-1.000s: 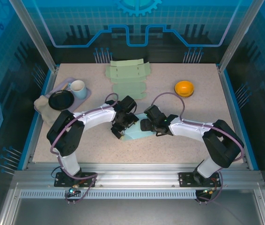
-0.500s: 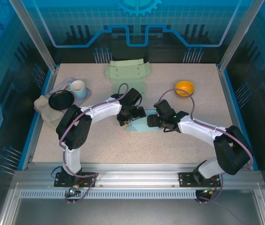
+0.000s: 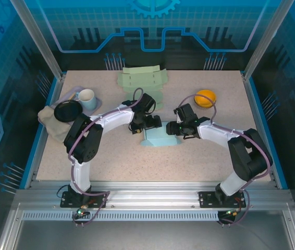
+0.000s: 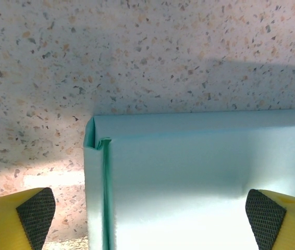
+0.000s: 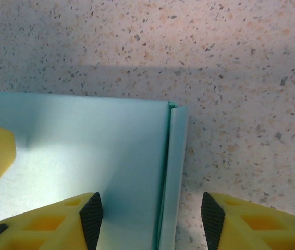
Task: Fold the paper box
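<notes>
Speckled beige tabletop (image 3: 111, 153) carries a pale teal folded paper box (image 3: 160, 139) near its middle. The left gripper (image 3: 146, 125) and right gripper (image 3: 175, 129) hang at the box's two far corners. Flat green card sheets (image 3: 142, 82) lie at the far edge, and a round orange bowl (image 3: 205, 97) sits toward the far right corner.

From the left wrist, the yellow fingers (image 4: 35, 211) are spread wide, with the box between them.

From the right wrist, the fingers (image 5: 91, 213) are apart too, straddling the box's folded end wall.
</notes>
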